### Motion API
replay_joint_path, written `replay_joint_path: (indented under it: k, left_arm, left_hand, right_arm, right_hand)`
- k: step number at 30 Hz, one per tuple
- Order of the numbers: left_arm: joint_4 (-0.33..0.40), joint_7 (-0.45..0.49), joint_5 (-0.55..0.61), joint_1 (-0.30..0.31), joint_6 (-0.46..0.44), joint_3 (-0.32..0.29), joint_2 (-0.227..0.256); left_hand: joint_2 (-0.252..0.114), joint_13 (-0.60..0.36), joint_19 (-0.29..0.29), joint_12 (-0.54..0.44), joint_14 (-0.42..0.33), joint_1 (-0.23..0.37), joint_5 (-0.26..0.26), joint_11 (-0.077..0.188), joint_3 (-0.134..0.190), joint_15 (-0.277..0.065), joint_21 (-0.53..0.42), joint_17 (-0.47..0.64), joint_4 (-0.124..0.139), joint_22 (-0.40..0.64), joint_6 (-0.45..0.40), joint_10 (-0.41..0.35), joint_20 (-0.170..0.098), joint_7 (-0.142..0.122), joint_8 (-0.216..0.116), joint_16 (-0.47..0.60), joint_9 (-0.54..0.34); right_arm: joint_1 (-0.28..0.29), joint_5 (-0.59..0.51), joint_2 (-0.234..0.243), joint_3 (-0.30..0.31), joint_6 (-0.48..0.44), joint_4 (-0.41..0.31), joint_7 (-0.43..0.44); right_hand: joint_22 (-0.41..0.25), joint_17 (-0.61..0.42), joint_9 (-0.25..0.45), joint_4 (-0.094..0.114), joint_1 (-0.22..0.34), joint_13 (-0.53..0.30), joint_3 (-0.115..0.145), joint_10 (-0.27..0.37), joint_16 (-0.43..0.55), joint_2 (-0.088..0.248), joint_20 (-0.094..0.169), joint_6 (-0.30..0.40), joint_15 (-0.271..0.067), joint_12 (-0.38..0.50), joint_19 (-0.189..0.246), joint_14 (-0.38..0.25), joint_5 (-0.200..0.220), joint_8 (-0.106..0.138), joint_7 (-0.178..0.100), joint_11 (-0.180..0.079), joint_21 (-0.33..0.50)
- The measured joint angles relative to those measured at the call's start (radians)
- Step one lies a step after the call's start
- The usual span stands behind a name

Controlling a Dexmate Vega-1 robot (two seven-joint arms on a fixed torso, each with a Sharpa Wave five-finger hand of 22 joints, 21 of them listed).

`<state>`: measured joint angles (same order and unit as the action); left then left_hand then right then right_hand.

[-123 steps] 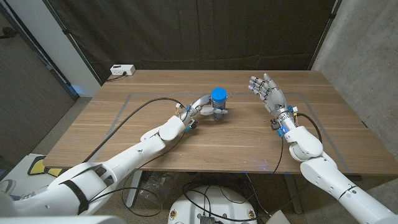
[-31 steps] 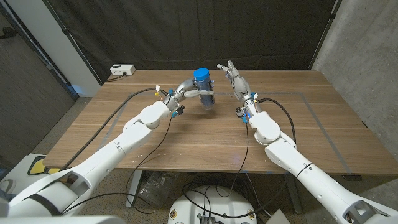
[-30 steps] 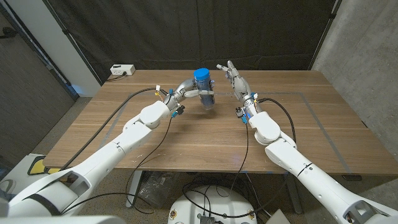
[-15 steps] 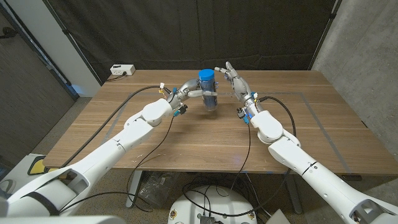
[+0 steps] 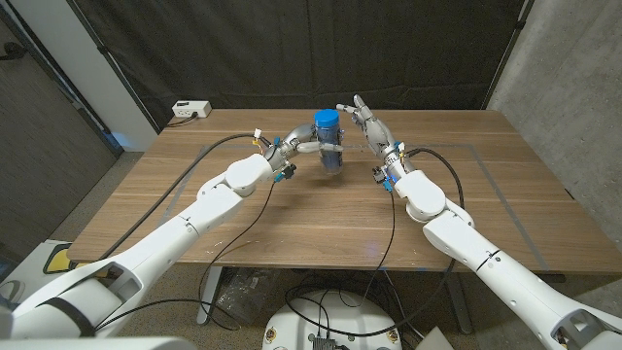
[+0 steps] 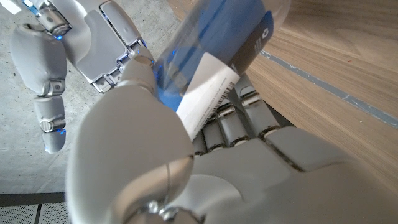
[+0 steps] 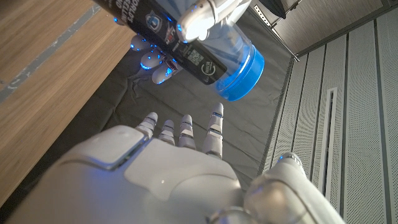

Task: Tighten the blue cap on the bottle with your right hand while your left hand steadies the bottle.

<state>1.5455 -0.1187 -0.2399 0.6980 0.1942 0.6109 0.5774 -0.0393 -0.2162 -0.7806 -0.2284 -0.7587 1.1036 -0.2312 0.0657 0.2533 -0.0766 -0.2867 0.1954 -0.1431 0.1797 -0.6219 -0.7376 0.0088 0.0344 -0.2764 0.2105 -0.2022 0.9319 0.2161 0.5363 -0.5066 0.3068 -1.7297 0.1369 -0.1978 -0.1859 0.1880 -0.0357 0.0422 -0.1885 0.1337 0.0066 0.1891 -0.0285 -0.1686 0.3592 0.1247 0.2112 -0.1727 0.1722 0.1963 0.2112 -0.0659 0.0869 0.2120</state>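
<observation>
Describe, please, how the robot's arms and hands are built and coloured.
Both arms have smooth white rounded shells, with black cables looping along the forearms. The left hand and right hand are grey metal with segmented fingers, blue fittings at the wrists and small blue lights near the fingers.

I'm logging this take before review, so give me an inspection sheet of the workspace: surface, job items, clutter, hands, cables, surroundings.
Surface: wooden table, faint taped rectangle outline.
Job's things: bottle held above the table, blue cap on top.
Clutter: white power strip at the far left corner.
Hands: left hand grips the bottle; right hand open beside the cap, not touching it.
Cables: black cables along both forearms.
Surroundings: black curtain behind the table.
</observation>
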Motion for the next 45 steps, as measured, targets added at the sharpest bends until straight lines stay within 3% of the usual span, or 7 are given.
replay_joint_path:
  k: [20, 28, 35, 45]
  left_arm:
    - [0.001, -0.015, 0.005, -0.004, 0.015, 0.008, 0.003]
    - [0.004, -0.015, 0.006, 0.001, 0.016, 0.008, 0.005]
    - [-0.001, -0.015, 0.005, 0.003, 0.023, 0.004, 0.007]
    - [-0.014, -0.018, -0.001, 0.003, 0.036, -0.002, 0.007]
  left_hand:
    - [0.0, 0.0, 0.0, 0.008, 0.0, 0.0, 0.0, 0.002, 0.003, 0.0, 0.005, 0.0, -0.003, -0.001, -0.005, -0.005, 0.0, -0.003, 0.008, -0.004, 0.0]
    - [0.0, 0.0, 0.0, 0.008, 0.0, 0.0, 0.0, 0.004, 0.007, 0.0, 0.008, 0.0, -0.007, -0.001, -0.007, -0.003, 0.0, 0.0, 0.014, -0.004, 0.0]
    - [0.0, 0.0, 0.0, 0.008, 0.0, 0.0, 0.0, 0.004, 0.007, 0.0, 0.009, 0.0, -0.007, -0.001, -0.007, -0.003, 0.0, 0.0, 0.014, -0.004, 0.0]
    - [0.0, 0.0, 0.0, 0.008, 0.0, 0.0, 0.0, 0.004, 0.011, 0.0, 0.012, 0.0, -0.011, 0.0, -0.007, -0.003, 0.0, 0.0, 0.018, -0.004, 0.0]
  right_arm:
    - [-0.01, 0.008, 0.005, -0.011, -0.022, 0.003, -0.014]
    - [-0.01, 0.008, 0.004, -0.015, -0.024, 0.004, -0.014]
    - [-0.009, 0.001, 0.002, -0.016, -0.028, -0.002, -0.003]
    - [-0.001, -0.004, 0.002, -0.017, -0.034, -0.01, 0.01]
  right_hand:
    - [0.0, 0.0, 0.0, -0.006, 0.0, 0.0, -0.005, 0.013, 0.0, 0.0, -0.007, 0.003, 0.0, 0.007, -0.007, 0.0, 0.004, 0.0, 0.047, 0.008, 0.015]
    - [0.0, 0.0, 0.001, -0.006, 0.0, 0.0, -0.005, 0.02, 0.0, 0.0, -0.014, 0.004, 0.0, 0.008, 0.0, 0.0, 0.004, 0.001, 0.046, 0.009, 0.015]
    - [0.003, 0.0, 0.006, -0.006, 0.005, 0.0, -0.005, 0.036, 0.007, 0.005, -0.023, 0.054, 0.001, 0.015, -0.001, -0.001, 0.004, 0.019, 0.032, 0.011, 0.018]
    - [0.003, 0.0, 0.006, -0.006, 0.005, 0.0, -0.005, 0.055, 0.008, 0.005, -0.032, 0.092, 0.004, 0.017, 0.0, -0.014, 0.004, 0.027, 0.035, 0.01, 0.021]
